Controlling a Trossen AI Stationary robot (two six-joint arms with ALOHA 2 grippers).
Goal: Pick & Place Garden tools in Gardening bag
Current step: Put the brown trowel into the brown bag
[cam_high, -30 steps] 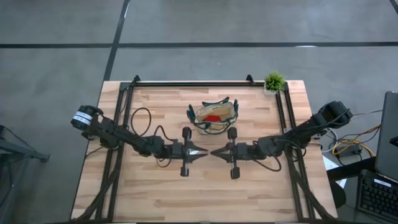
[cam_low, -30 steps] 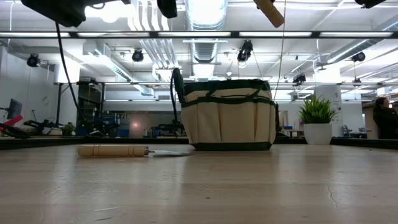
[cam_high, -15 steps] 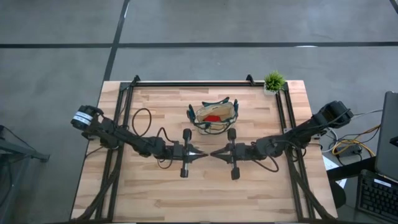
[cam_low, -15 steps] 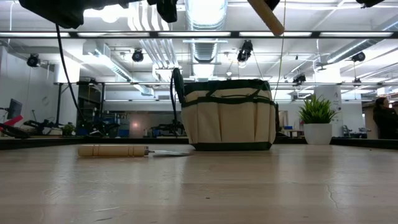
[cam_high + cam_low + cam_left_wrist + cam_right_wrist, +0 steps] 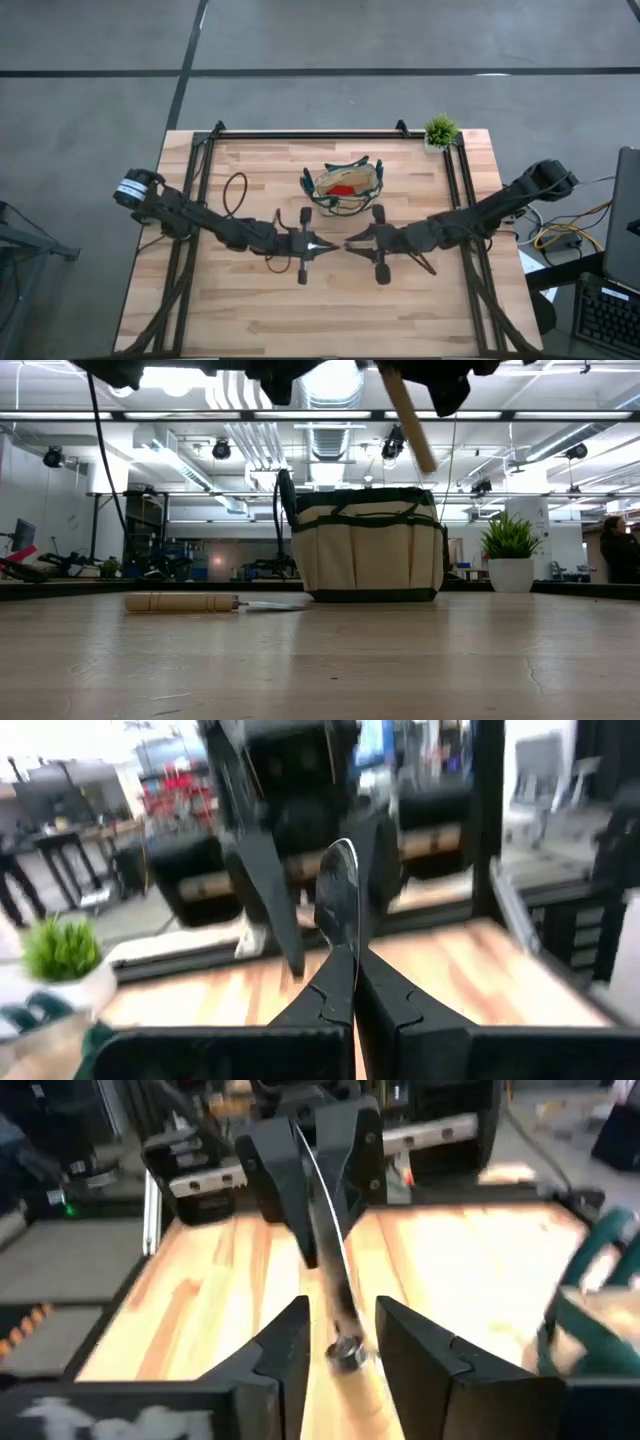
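Meeting tip to tip above mid-table, the left tool [image 5: 318, 243] is clamped on the silver blade of a trowel [image 5: 338, 900], while the right tool [image 5: 352, 243] stands with fingers apart around the trowel's shaft. The gardening bag [image 5: 346, 185] sits just behind them; a wooden-handled tool [image 5: 182, 602] lies on the table [image 5: 240, 320] beside the bag.
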